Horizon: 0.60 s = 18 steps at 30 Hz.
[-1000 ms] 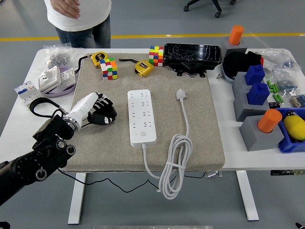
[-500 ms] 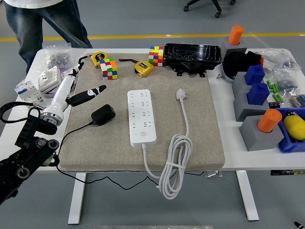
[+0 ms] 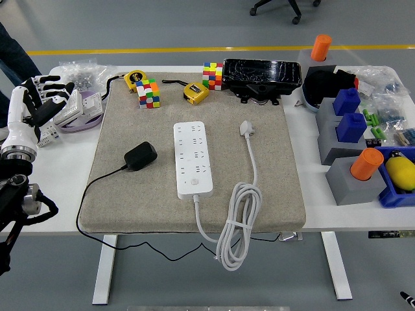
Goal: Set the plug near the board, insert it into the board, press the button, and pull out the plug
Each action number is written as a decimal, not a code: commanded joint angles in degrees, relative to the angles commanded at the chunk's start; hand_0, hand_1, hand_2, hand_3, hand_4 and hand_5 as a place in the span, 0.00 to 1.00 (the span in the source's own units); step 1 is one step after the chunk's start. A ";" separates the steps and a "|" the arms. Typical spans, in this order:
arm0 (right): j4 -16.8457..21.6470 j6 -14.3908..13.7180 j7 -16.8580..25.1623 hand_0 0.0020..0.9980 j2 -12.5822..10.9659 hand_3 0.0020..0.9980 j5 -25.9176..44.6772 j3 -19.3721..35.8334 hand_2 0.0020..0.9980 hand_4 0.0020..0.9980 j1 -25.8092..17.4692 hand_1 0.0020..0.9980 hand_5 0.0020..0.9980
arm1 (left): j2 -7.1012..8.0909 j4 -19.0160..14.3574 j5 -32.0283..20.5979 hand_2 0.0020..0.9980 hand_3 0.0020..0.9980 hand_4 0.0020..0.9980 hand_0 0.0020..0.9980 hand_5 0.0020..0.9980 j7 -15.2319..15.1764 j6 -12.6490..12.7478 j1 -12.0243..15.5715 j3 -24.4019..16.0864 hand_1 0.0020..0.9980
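Observation:
A black plug adapter (image 3: 140, 156) lies on the grey mat (image 3: 272, 162), left of the white power strip (image 3: 194, 159), with its black cable trailing off the mat's front left. The strip's button (image 3: 194, 183) is near its front end. The strip's own white plug (image 3: 247, 128) and coiled white cord (image 3: 236, 223) lie to its right. My left hand (image 3: 39, 97) is raised at the far left edge, fingers spread and holding nothing, well away from the plug. My right hand is out of the picture but for a fingertip at the lower right edge.
Rubik's cubes (image 3: 148, 94) and yellow tape measures (image 3: 195, 92) sit at the mat's back edge beside a black tray (image 3: 262, 76). Switch boxes (image 3: 74, 107) lie at the left. Grey and blue blocks with orange cylinders (image 3: 366, 164) stand at the right. A person's leg shows at the top left.
My left hand let go of the black plug on the mat beside the strip, then pulled back to the far left and rose. The person walked off to the left.

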 joint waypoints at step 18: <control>-1.18 -0.05 0.41 0.75 1.02 0.73 -0.94 2.52 0.72 1.00 2.55 0.72 0.67 | 2.14 -4.11 -6.74 0.53 0.56 0.78 0.47 0.21 1.82 -2.03 3.16 -1.49 0.50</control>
